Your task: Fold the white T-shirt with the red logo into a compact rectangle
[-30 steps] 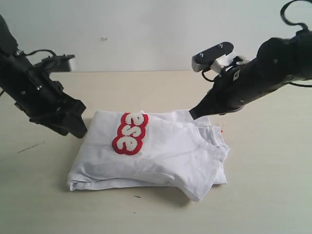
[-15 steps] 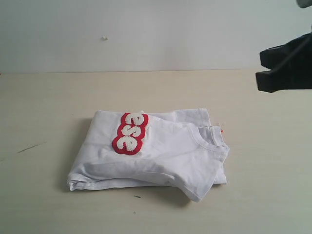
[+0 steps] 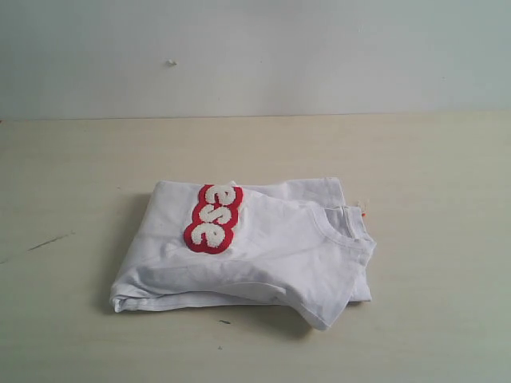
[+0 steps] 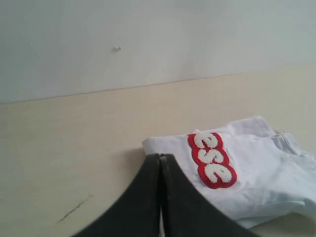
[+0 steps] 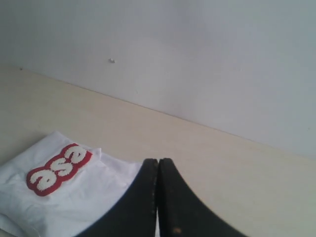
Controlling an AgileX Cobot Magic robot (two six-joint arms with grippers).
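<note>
Centred on the surface [image 3: 447, 319], the shirt [image 3: 271, 255] lies as a rough rectangle, logo [image 3: 214, 218] uppermost. Left gripper [image 4: 160, 163] and right gripper [image 5: 158, 165] hang clear, pinched closed, empty. One corner perhaps juts out; tidy by pressing, not dragging.

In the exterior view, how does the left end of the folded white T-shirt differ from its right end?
The left end is a fairly straight edge of stacked layers; the right end is uneven, one corner poking toward the camera. The right end carries the collar; the left end is plain cloth. The red logo lies nearer the left end. Both are white and rest on the table.
</note>
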